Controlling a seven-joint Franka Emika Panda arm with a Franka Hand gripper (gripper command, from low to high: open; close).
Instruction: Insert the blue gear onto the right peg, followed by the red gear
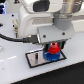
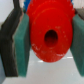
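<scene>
— where is the red gear (image 2: pixel 48 31) right now?

— it sits between my two fingers, clamped from both sides. in the wrist view its smooth hub fills most of the picture and the dark hole in its hub faces the camera. my pincer (image 1: pixel 52 48) is narrowed onto it, with the teal pads (image 2: pixel 23 47) pressed against the hub on either side.

— and in the scene?

— in the exterior view the red gear (image 1: pixel 52 48) hangs low under my hand, directly above the blue gear (image 1: pixel 51 56). the two look as if they touch, or nearly so, but the picture is coarse there and i cannot tell for certain.

— where is the blue gear?

— it lies on the grey plate (image 1: pixel 37 59), toward the exterior view's right end of it. the plate has a black rim and lies flat on the white table (image 1: pixel 20 72), near the middle of the view.

— can you see the right peg?

— no, the gears and my fingers cover that spot, so i cannot point it out.

— what else is around?

— my white arm body (image 1: pixel 42 20) fills the far part of the view above the plate, and a black cable (image 1: pixel 12 36) curves in from the exterior view's left toward my wrist.
</scene>
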